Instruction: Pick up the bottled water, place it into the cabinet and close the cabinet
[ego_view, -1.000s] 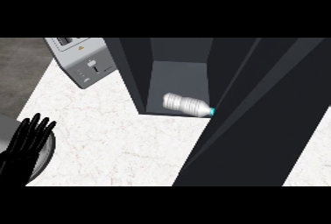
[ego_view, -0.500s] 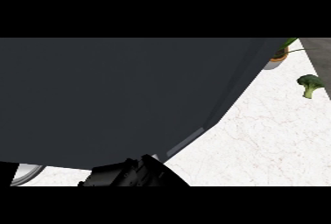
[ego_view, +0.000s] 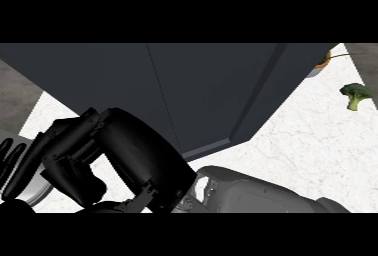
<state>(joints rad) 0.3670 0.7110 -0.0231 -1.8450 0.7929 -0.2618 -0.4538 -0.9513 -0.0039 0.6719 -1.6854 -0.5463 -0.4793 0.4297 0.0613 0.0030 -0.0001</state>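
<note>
White marbled bench (ego_view: 295, 150) under a dark cabinet (ego_view: 184, 90), door still partly open, bottled water unseen, presumably inside; left hand (ego_view: 18, 165) rests lower left, fingers straight and spread; right hand's fingers can't be told; broccoli (ego_view: 354, 94) beyond; confirm door seats flush.

Matt dark cabinet (ego_view: 199, 85), smooth white marbled counter (ego_view: 310, 145), glossy black robot hand (ego_view: 111, 155)
</note>
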